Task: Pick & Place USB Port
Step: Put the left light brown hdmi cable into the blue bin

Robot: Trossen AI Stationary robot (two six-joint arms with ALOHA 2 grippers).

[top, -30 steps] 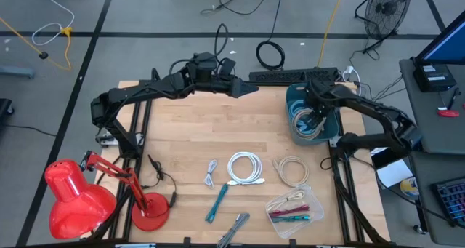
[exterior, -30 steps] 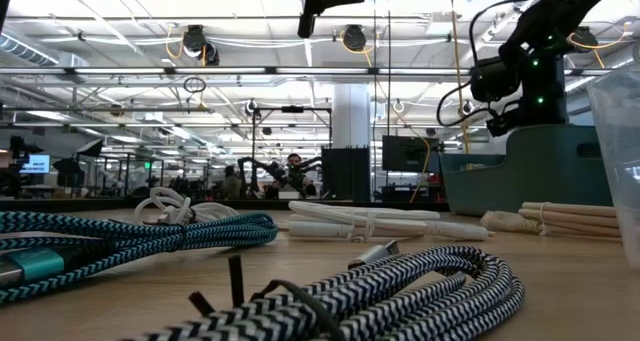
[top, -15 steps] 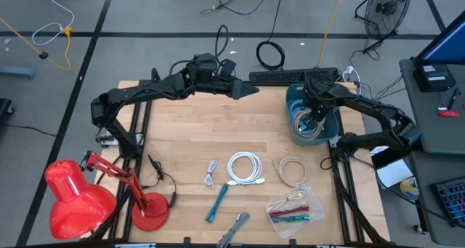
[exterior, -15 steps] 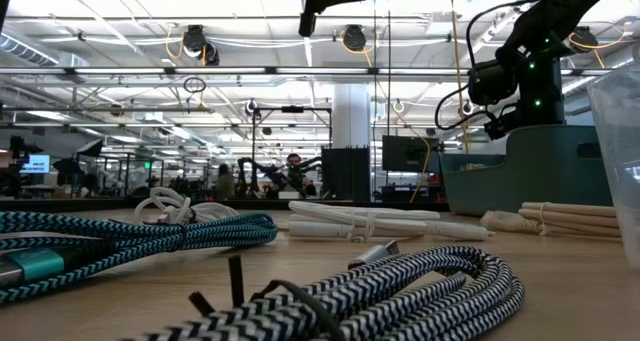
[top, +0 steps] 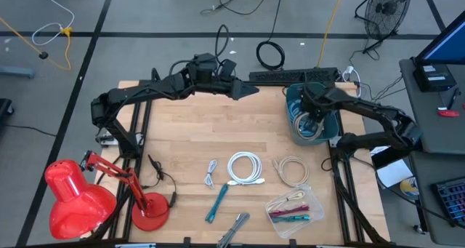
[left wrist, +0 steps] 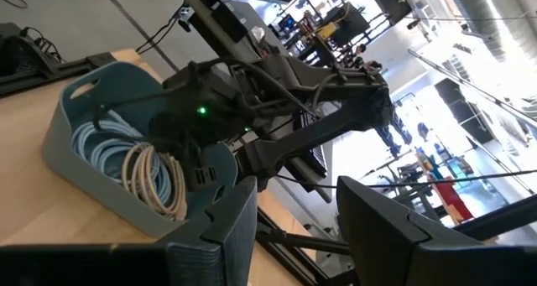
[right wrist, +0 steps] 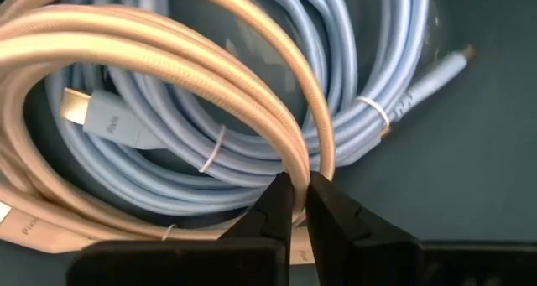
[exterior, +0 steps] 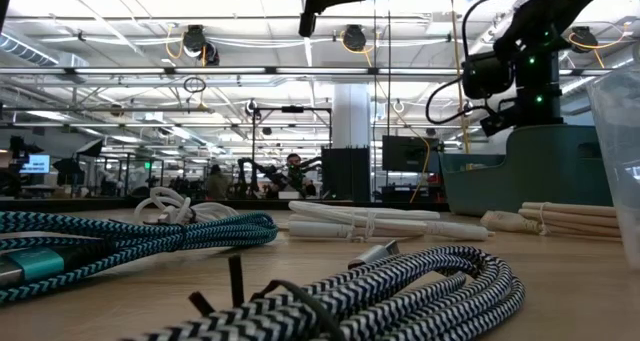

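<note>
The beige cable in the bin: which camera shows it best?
The right wrist view: the beige cable fills the picture, pinched in the right gripper. The left wrist view shows it coiled in the teal bin. The high view shows it tiny; the low view hides it.

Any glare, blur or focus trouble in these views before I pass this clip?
Low view: ceiling lights blow out the top, the striped cable nearest the lens is soft, the bin is sharper. Left wrist view: bright windows wash out the background behind the bin. Right wrist view: evenly lit, beige cable crisp, right gripper fingertips slightly soft. High view: even light, no glare.
</note>
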